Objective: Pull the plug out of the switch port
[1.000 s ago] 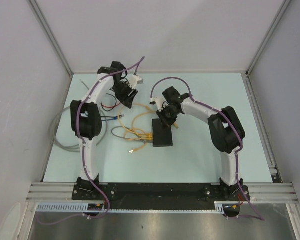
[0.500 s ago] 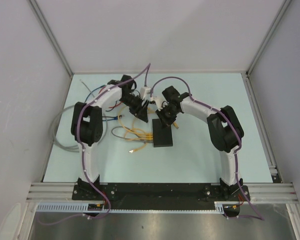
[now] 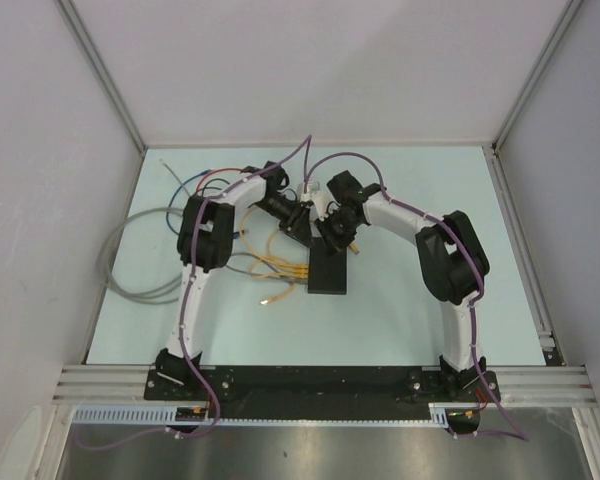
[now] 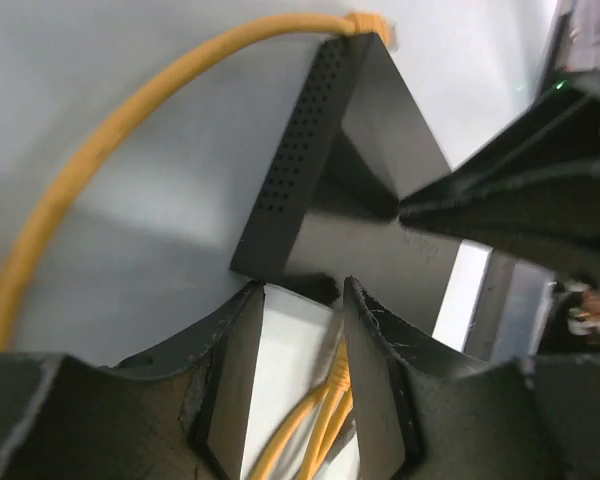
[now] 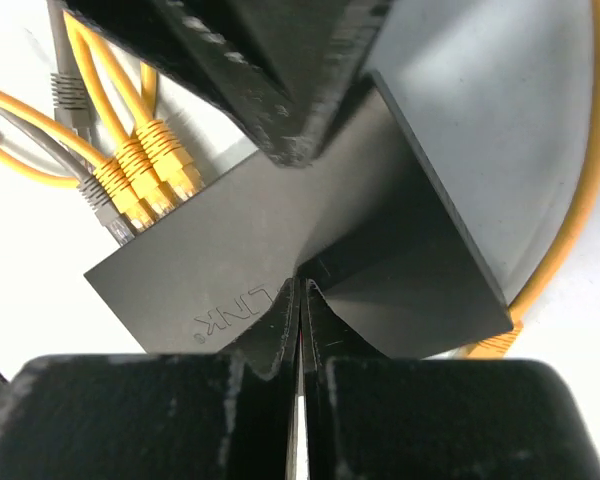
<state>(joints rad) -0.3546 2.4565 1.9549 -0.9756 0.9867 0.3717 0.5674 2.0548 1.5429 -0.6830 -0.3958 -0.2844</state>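
The switch (image 3: 328, 275) is a flat black box lying mid-table. Several yellow plugs (image 3: 299, 270) sit in the sockets on its left edge; in the right wrist view they (image 5: 145, 170) are side by side with a grey one. My right gripper (image 3: 338, 237) is shut, and its tips (image 5: 301, 285) press down on the switch top (image 5: 230, 250). My left gripper (image 3: 298, 222) hovers at the switch's far left corner, open and empty. Its jaws (image 4: 300, 290) frame the yellow cables (image 4: 330, 390) beside the switch (image 4: 350, 200).
Loose yellow cable loops (image 3: 265, 250) lie left of the switch. Another yellow cable (image 5: 580, 190) curves round its other side. A grey cable (image 3: 130, 270) and blue and red wires (image 3: 195, 185) lie at the far left. The two grippers are very close together.
My left arm has swung right from the cable pile to the switch's far corner, next to the right gripper. The right gripper has stayed on the switch.
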